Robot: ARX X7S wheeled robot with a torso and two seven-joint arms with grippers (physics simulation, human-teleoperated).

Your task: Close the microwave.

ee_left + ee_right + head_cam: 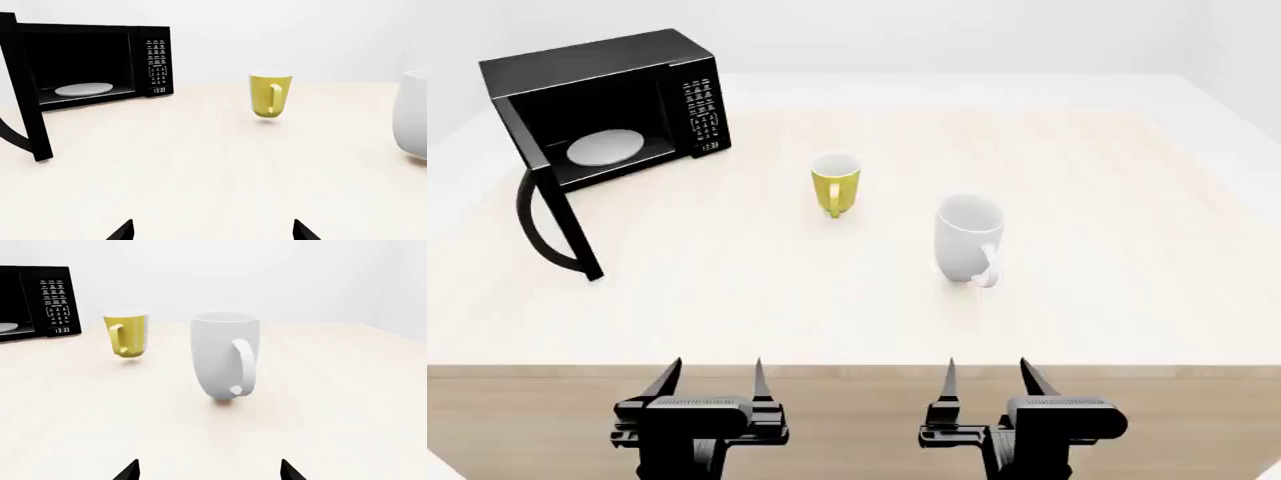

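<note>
The black microwave point(687, 62) stands at the table's far left, its door point(555, 205) swung wide open toward me with a curved black handle point(534, 225). A white plate point(605, 148) lies inside. It also shows in the left wrist view point(155, 35) with its door point(25, 95) edge-on, and its button panel shows in the right wrist view point(57, 302). My left gripper point(711, 385) and right gripper point(988, 385) are both open and empty at the table's near edge, far from the microwave. The left gripper point(213, 231) and right gripper point(208, 471) show only fingertips.
A yellow mug point(835, 184) stands mid-table and a larger white mug point(969, 238) stands to its right, nearer me. The pale wooden table point(1121, 250) ends at a front edge just beyond my grippers.
</note>
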